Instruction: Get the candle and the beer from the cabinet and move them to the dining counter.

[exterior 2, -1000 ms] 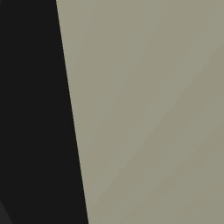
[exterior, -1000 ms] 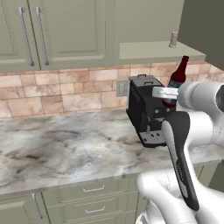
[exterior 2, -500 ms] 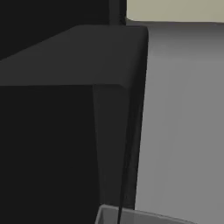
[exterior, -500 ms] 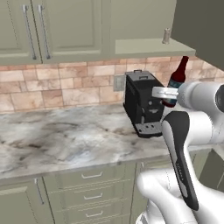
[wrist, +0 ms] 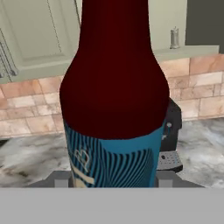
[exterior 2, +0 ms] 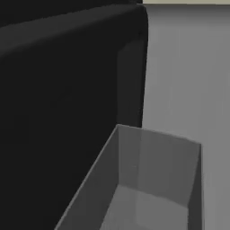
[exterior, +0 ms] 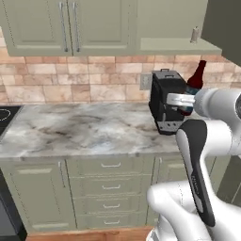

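Right of centre in the left base view, one beer (exterior: 196, 77) stands upright in the gripper (exterior: 184, 100), whose jaws are part-way closed on its body; the hand view shows the beer (wrist: 114, 87) close up, blue label low. One arm (exterior: 200, 174) rises from the lower right and bends level toward one black machine (exterior: 165, 101) on the worktop (exterior: 75, 129). One candle (exterior: 194, 34) sits on the open cabinet (exterior: 174, 28) shelf, upper right. Bare worktop spreads left.

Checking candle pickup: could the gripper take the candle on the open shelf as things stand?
Probably not: the gripper is already shut on the beer, so the candle on the cabinet shelf must wait.
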